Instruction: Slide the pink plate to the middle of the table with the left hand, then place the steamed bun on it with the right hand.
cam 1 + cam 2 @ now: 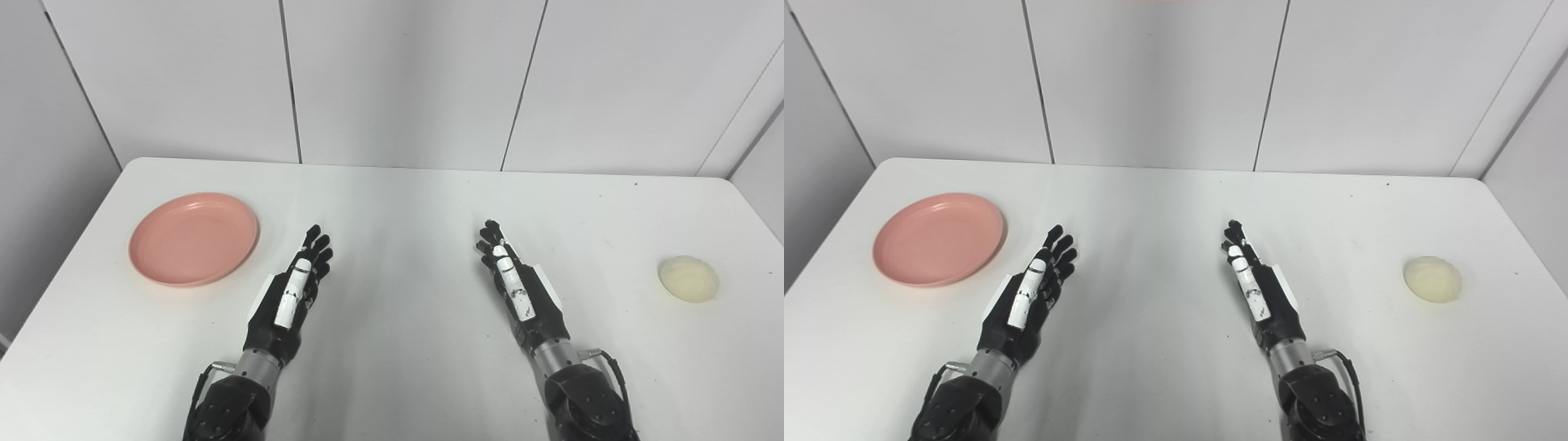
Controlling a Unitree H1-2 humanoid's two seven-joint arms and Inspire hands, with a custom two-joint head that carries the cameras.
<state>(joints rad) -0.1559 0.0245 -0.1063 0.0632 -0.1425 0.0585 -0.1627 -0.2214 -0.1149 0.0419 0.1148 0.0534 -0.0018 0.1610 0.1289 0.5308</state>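
A pink plate lies flat at the left side of the white table, holding nothing. A pale round steamed bun sits on the table at the far right. My left hand is open, fingers stretched forward, held edge-up just right of the plate and apart from it. My right hand is open too, fingers stretched forward, well left of the bun. The same scene shows in the right eye view, with the plate, the bun, my left hand and my right hand.
White wall panels stand behind the table's far edge. The table's left and right edges run close to the plate and the bun. A bare stretch of tabletop lies between my two hands.
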